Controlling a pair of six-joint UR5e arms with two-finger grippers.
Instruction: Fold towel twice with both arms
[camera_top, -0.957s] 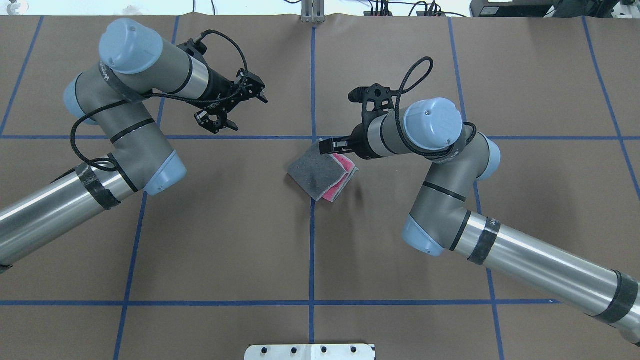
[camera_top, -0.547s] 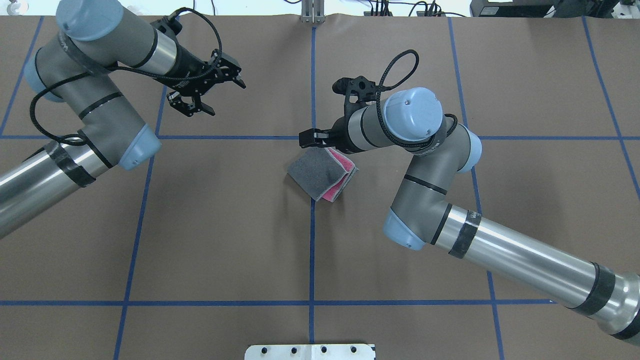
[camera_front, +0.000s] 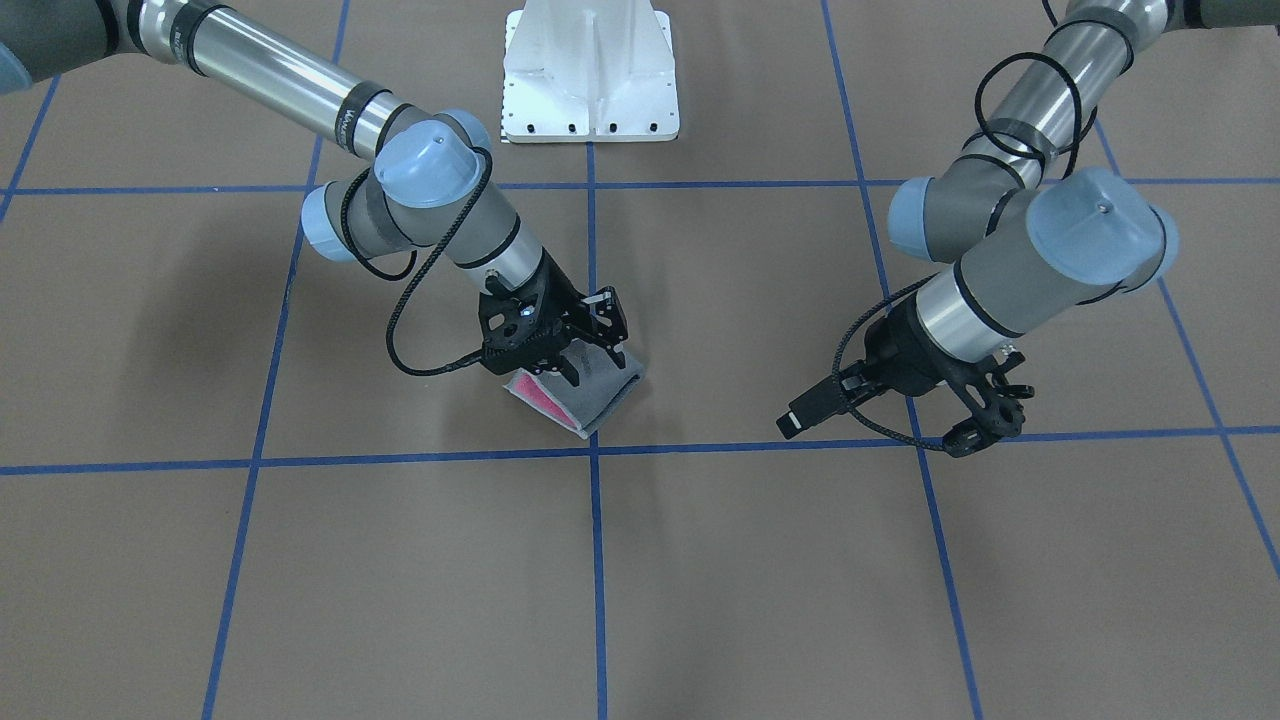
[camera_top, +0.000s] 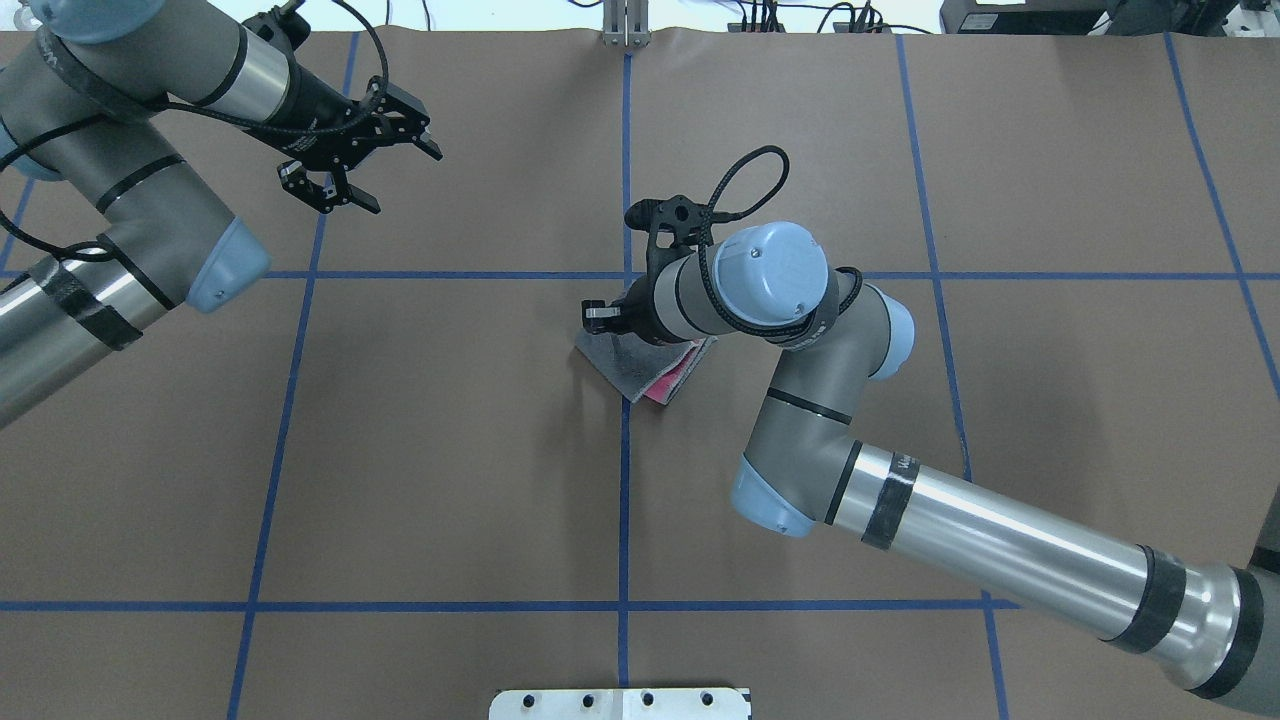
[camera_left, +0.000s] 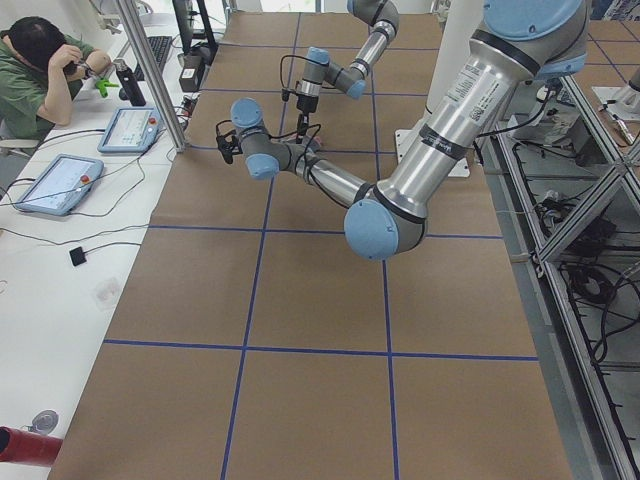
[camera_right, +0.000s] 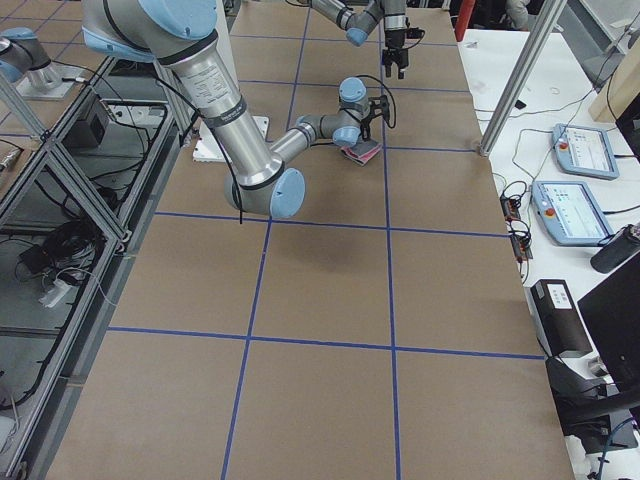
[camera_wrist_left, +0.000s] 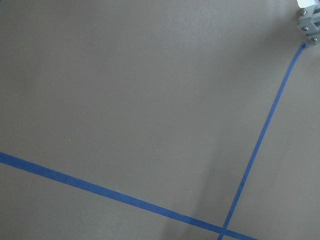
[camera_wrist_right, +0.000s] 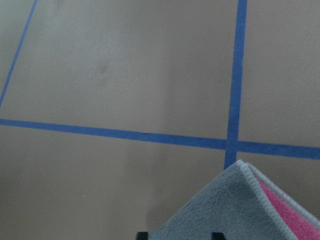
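The towel (camera_top: 625, 370) lies folded at the table's middle, dark grey face up, with pink layers (camera_front: 540, 400) showing at its open edge. It also shows in the right wrist view (camera_wrist_right: 220, 215), where a rounded corner points at a blue tape crossing. My right gripper (camera_front: 585, 350) is closing directly over the towel, its fingertips at or just above the grey face. In the overhead view the gripper shows beyond the right wrist. My left gripper (camera_top: 400, 180) is open and empty, well off to the far left of the towel, above bare table (camera_front: 990, 420).
The brown table cover carries a grid of blue tape lines (camera_top: 624, 480). The white bolted pedestal base (camera_front: 590, 70) is at the robot's edge. A metal post (camera_top: 625, 25) stands at the far edge. An operator (camera_left: 40, 60) sits beside tablets past the far side.
My right arm has swung left and come over the towel, now covering most of it from above. My left arm has drawn back further to the far left. The towel has not moved.
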